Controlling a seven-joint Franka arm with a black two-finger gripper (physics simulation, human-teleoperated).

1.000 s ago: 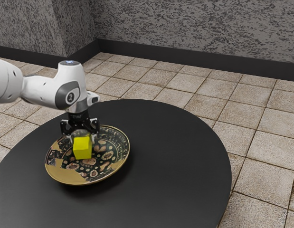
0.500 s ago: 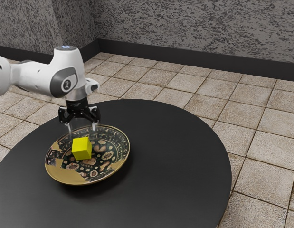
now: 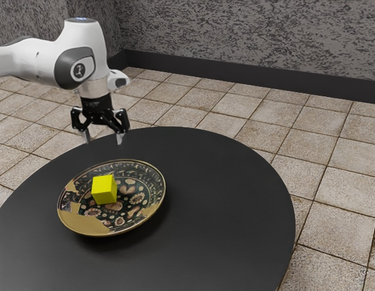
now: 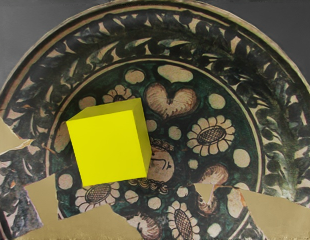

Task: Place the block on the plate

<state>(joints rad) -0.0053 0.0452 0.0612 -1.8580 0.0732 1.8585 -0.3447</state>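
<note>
Block (image 3: 104, 190) sits inside the plate's rim (image 3: 84, 225), a little off centre, unmoved while my gripper (image 3: 103, 140), fingers apart and empty, has climbed well clear, so I judge the placing done, with only retreat left.

black table (image 3: 223, 212), curved edge, near | beige tiled floor (image 3: 338, 176), far and to the exterior view's right | dark baseboard (image 3: 248, 74), far | mottled grey wall (image 3: 254, 30), above baseboard, cornered toward the exterior view's left
</note>
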